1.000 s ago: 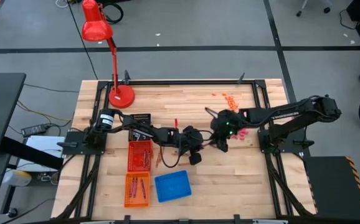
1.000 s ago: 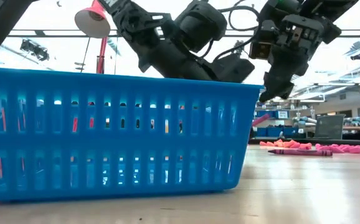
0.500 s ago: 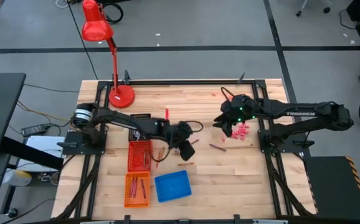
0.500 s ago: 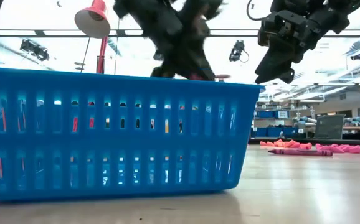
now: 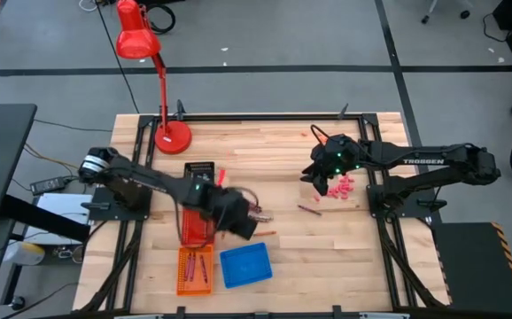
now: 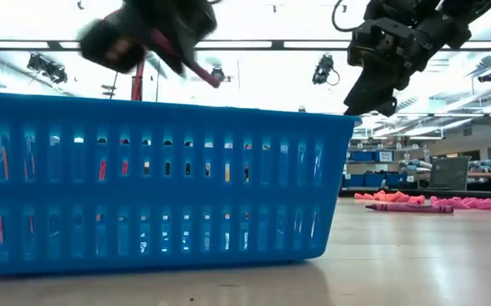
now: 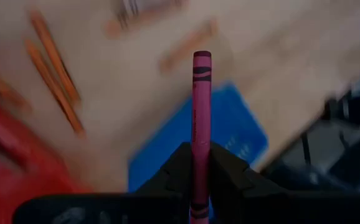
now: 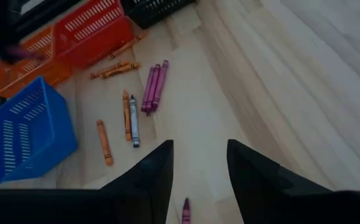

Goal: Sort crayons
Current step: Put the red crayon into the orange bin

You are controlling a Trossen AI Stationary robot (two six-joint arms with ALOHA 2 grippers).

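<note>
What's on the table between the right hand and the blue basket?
Loose crayons lie there on bare wood: three magenta ones side by side, orange ones and a grey one. The right wrist view shows them between the right hand and the blue basket.

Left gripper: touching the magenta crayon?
Touching. Left wrist view shows the left gripper fingers clamped on both sides of the magenta crayon, no gap.

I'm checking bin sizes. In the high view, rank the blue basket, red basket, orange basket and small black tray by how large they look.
1. Blue basket
2. Orange basket, looks close to blue; unsure
3. Red basket, partly hidden by the left arm
4. Black tray
</note>
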